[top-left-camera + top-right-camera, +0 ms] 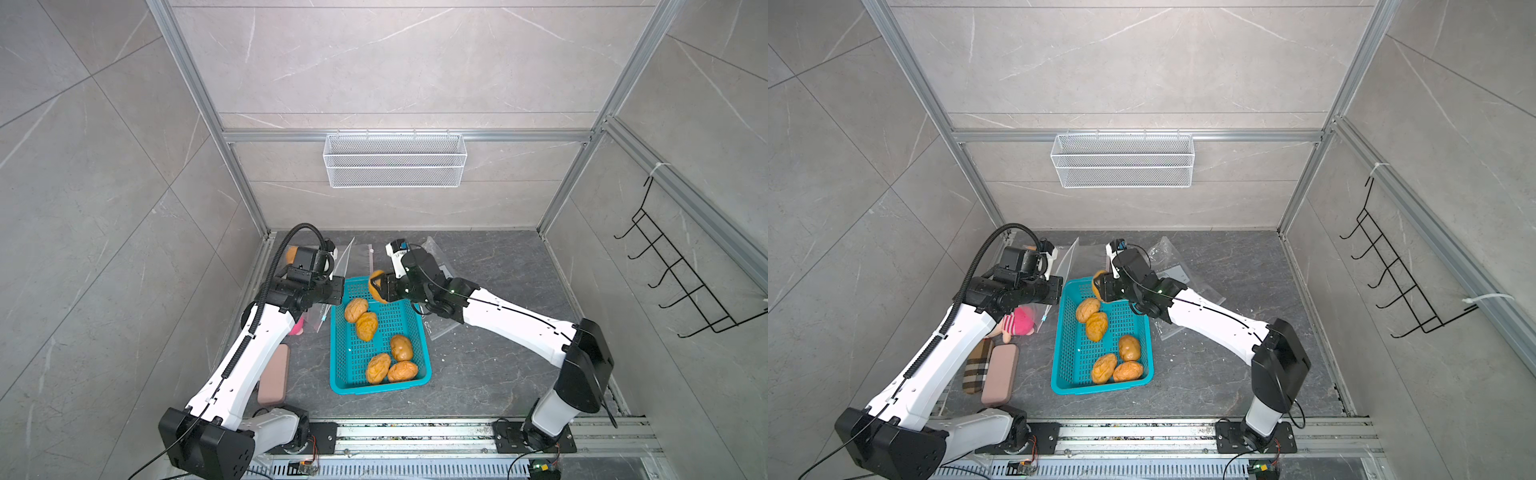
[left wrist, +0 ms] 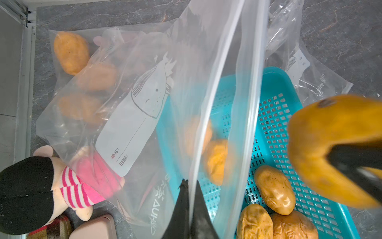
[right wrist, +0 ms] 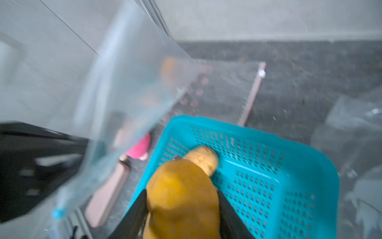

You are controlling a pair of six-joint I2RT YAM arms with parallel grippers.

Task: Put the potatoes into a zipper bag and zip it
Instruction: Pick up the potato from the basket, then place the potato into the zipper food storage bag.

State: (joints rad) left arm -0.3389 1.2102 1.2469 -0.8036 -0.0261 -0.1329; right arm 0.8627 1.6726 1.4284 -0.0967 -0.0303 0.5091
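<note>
Several potatoes (image 1: 367,326) lie in a teal perforated basket (image 1: 338,386) at the middle of the floor. My right gripper (image 3: 182,191) is shut on one potato (image 3: 179,180), held above the basket's far end. My left gripper (image 2: 189,183) is shut on the rim of the clear zipper bag (image 2: 128,99), holding its mouth up beside the basket. Three potatoes (image 2: 71,52) show through the bag's film. In both top views the left gripper (image 1: 338,291) sits at the basket's far left edge.
A plush doll (image 1: 1017,322), a pink case (image 1: 1000,374) and a plaid case (image 1: 976,365) lie left of the basket. Another clear bag (image 1: 1167,257) lies under my right arm. A wire basket (image 1: 395,160) hangs on the back wall, a black hook rack (image 1: 681,266) on the right.
</note>
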